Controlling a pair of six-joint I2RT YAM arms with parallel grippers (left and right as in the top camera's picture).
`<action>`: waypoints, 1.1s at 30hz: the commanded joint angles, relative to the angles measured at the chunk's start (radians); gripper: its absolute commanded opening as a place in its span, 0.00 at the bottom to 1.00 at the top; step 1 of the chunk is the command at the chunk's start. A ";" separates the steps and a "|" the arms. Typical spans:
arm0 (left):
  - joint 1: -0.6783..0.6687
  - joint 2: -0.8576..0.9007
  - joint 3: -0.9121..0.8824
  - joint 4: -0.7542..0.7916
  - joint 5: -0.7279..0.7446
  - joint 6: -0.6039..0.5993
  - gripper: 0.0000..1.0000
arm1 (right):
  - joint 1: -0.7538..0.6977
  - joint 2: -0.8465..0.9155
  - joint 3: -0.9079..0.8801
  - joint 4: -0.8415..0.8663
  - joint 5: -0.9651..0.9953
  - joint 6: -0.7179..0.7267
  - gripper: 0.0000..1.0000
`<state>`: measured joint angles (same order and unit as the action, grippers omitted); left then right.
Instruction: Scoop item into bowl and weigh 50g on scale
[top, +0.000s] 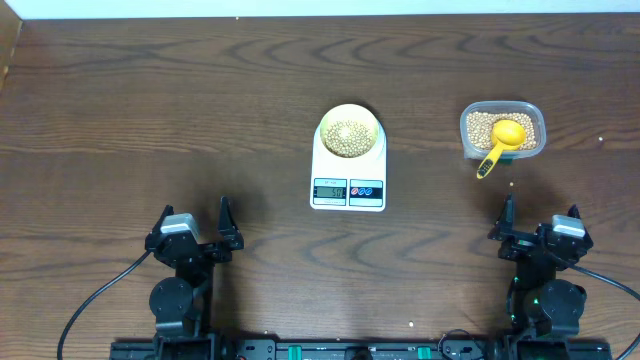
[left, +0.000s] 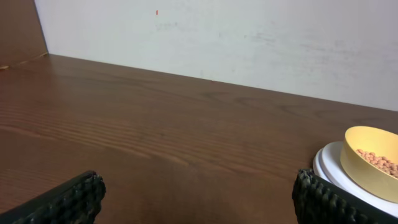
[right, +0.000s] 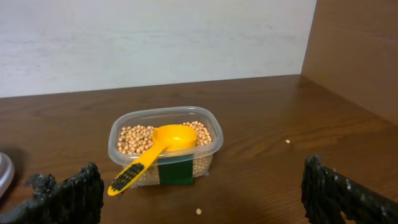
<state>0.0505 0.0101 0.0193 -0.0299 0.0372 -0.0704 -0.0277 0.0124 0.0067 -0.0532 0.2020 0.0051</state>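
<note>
Dark wood-grain table (top: 150, 110), white wall (left: 217, 37) behind; I see scale (top: 347, 173) centre, tub (top: 464, 130) at two o'clock, left fingers (left: 65, 202) and right fingers (right: 339, 193) spread.

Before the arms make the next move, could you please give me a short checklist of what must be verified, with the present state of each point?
1. The bowl stands on the scale: ok.
2. The beans are in the bowl: ok.
3. The display shows the target weight: cannot tell, the digits are too small.
4. The scoop is reachable: ok, it lies in the tub, with its handle over the near rim.
5. The left pincer and the right pincer are open and empty: ok.
6. No beans are spilled: not ok, a loose bean lies in front of the tub.
</note>
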 joint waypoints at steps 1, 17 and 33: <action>0.003 -0.006 -0.015 -0.041 -0.031 0.017 0.98 | -0.005 -0.007 -0.002 -0.011 -0.009 -0.022 0.99; 0.003 -0.006 -0.015 -0.041 -0.031 0.017 0.98 | -0.004 -0.006 -0.002 -0.014 -0.027 -0.021 0.99; 0.003 -0.006 -0.015 -0.041 -0.031 0.017 0.98 | -0.004 -0.006 -0.002 -0.015 -0.058 0.002 0.99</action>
<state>0.0505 0.0105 0.0193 -0.0299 0.0372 -0.0704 -0.0277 0.0124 0.0067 -0.0559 0.1818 -0.0044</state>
